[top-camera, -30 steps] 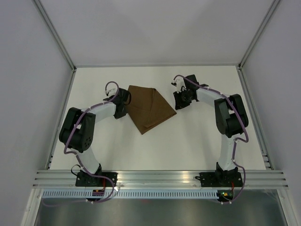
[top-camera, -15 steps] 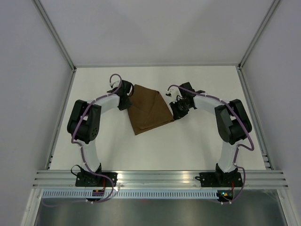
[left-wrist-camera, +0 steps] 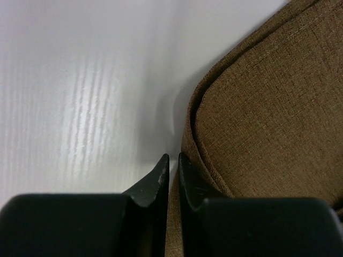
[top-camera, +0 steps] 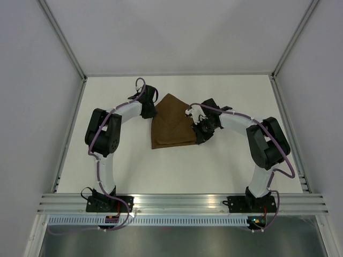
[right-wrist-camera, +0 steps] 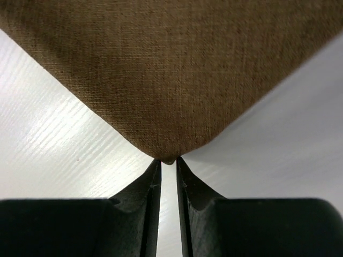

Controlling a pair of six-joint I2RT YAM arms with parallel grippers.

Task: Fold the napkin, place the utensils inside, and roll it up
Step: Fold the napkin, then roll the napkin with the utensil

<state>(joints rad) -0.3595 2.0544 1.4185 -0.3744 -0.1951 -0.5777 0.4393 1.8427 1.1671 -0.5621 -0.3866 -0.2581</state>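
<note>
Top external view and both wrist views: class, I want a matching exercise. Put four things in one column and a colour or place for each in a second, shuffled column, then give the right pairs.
Column one:
1. napkin
2. table
3. left end effector
4. right end effector

Column two:
a. white
b. fingertips at a pointed corner of the napkin
c. brown
d. fingertips beside a rounded, layered edge of the napkin

Pairs: 1-c; 2-a; 3-d; 4-b
</note>
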